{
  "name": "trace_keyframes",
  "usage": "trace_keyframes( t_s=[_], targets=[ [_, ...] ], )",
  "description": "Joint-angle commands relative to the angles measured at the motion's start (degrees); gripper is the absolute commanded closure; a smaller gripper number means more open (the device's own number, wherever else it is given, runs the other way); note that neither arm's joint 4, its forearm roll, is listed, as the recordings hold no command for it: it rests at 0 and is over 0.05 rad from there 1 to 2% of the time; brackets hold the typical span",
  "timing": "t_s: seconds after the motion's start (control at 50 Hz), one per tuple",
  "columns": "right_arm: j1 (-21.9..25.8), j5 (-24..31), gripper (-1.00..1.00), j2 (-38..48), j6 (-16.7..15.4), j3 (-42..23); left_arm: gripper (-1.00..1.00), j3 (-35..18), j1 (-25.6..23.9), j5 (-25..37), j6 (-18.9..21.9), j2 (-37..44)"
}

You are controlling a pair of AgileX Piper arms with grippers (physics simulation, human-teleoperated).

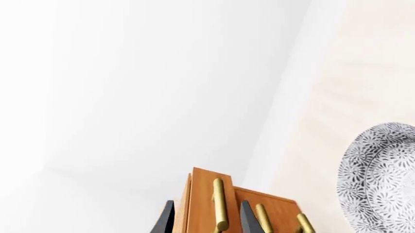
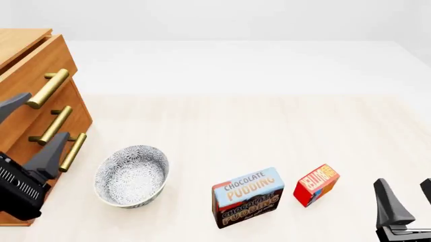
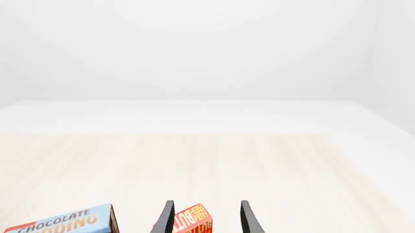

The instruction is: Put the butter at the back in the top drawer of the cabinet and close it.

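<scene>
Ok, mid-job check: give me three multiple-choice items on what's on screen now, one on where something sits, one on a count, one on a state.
1. In the front view, what stands between the bowl and the butter?
A. the pudding box
B. the cabinet
C. nothing

2. How many brass handles show on the cabinet?
A. two
B. three
C. four

3. The left gripper is:
A. shut on the butter
B. open, fingers either side of the top drawer handle
C. out of view

Answers: 1 A, the box stands between them. 2 B, three bars are stacked on the drawer fronts. 3 B, the left wrist view shows the bar between the parted fingers.
</scene>
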Motion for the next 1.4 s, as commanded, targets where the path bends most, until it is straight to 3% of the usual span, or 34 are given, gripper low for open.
trace_keyframes(
  t_s=[0.02,0.72,0.74,0.78,1.02,1.4],
  targets=[
    [0.0,0.0,-1.00,0.0,0.0,0.0,-1.00,-0.5,0.3,0.0,0.6,0.5],
    [0.0,0.0,-1.00,0.0,0.0,0.0,-1.00,-0.5,0.3,0.0,0.6,0.5],
    [0.0,0.0,-1.00,0.0,0.0,0.0,-1.00,-4.3,8.2,-0.8,3.1,9.7],
    [0.0,0.0,-1.00,0.0,0.0,0.0,-1.00,-4.6,10.5,-0.2,3.0,11.1],
    [0.0,0.0,-1.00,0.0,0.0,0.0,-1.00,-3.9,13.6,-0.9,3.8,13.1],
    [0.0,0.0,-1.00,0.0,0.0,0.0,-1.00,-3.2,13.9,-3.1,4.3,14.8]
  ],
)
